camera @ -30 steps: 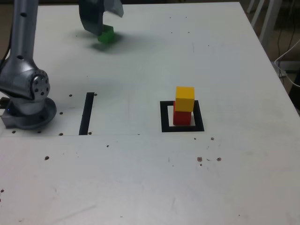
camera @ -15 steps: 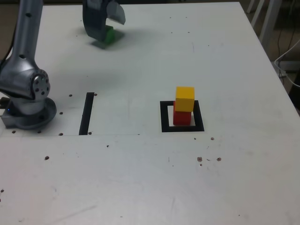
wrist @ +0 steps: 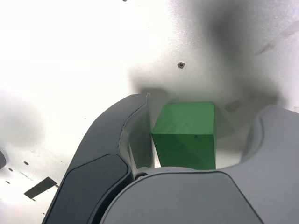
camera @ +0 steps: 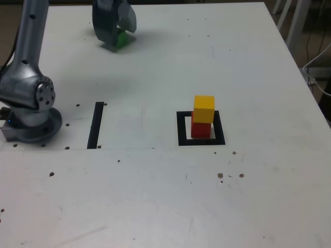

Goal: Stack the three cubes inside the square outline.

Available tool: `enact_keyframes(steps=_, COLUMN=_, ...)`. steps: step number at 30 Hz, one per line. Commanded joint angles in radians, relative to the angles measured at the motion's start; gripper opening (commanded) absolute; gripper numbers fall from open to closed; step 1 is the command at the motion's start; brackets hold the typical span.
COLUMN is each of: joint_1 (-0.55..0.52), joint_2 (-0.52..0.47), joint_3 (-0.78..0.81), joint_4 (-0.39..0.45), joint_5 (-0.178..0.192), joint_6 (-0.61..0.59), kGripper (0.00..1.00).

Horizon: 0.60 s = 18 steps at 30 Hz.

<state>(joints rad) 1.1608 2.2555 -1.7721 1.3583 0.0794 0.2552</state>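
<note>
Green cube [wrist: 186, 134] sits on the white table [camera: 170, 206], directly between the claw's two jaws. Wrist view: a sliver of gap shows between one cube face and the curved jaw beside it; the other jaw stands a little off the opposite face, though shadow there makes contact hard to judge. Gripper [wrist: 196, 140] half-narrowed around the cube, jaws flanking it; whether they actually press it I cannot tell.

Exterior view: gripper [camera: 115, 32] low over the table at the far edge, green cube [camera: 120, 39] peeking out at its tip, seemingly resting on the surface.

Well away from the claw, toward the near side and the exterior view's right: yellow cube [camera: 204, 109] stacked on red cube [camera: 200, 128], both inside the square outline [camera: 181, 129].

Black tape strip [camera: 95, 125] lies to the right of the arm base [camera: 31, 111] in the exterior view, just beside the base.
</note>
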Motion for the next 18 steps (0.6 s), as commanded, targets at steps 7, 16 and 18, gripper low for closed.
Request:
enact_keyframes(steps=7, joint_1=-0.004, joint_2=0.003, joint_3=0.008, joint_4=0.003, joint_5=-0.002, joint_6=0.006, kGripper=0.3)
enact_keyframes(steps=16, joint_1=-0.006, joint_2=0.0, joint_3=0.012, joint_4=0.006, joint_5=-0.002, joint_6=0.01, kGripper=0.3)
enact_keyframes(steps=18, joint_1=-0.01, joint_2=-0.004, joint_3=0.012, joint_4=0.006, joint_5=-0.001, joint_6=0.015, kGripper=0.3)
